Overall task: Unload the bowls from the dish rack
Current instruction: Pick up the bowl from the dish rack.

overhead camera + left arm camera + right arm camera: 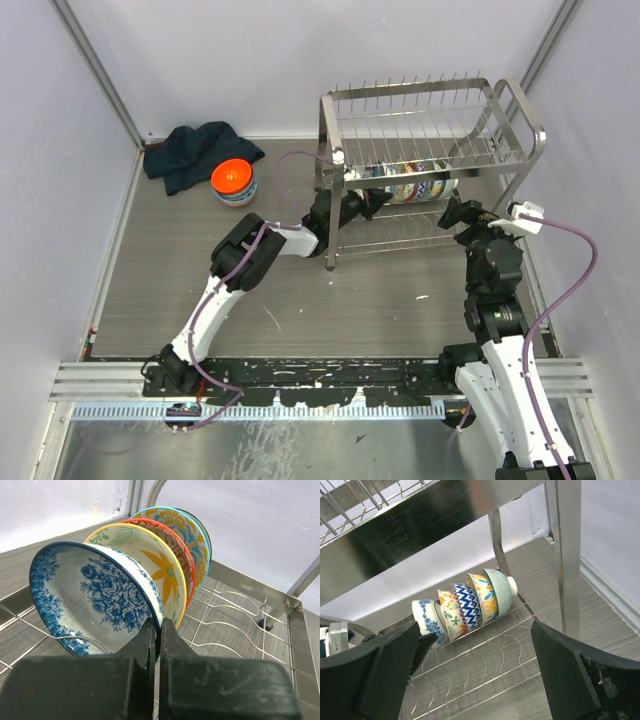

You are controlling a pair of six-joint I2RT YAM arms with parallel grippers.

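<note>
The dish rack (pixel 331 215) stands at the back right of the table. Several patterned bowls (pixel 415 185) lean in a row on its lower tier. My left gripper (pixel 160 625) reaches in from the rack's left end and is shut on the rim of the blue floral bowl (pixel 95 595), the nearest in the row. Behind it lean a yellow-rimmed bowl (pixel 155 560), a red-rimmed bowl (pixel 175 540) and a teal bowl (pixel 187 527). My right gripper (pixel 476 645) hangs open at the rack's right end, facing the row (pixel 469 605) with nothing between its fingers. An orange bowl (pixel 234 180) sits on the table to the left.
A dark cloth (pixel 190 150) lies crumpled at the back left, just behind the orange bowl. The rack's upper tier of prongs (pixel 420 105) overhangs the bowls. Its looped handle (pixel 525 110) and right leg (pixel 567 555) stand close to my right gripper. Walls enclose the table.
</note>
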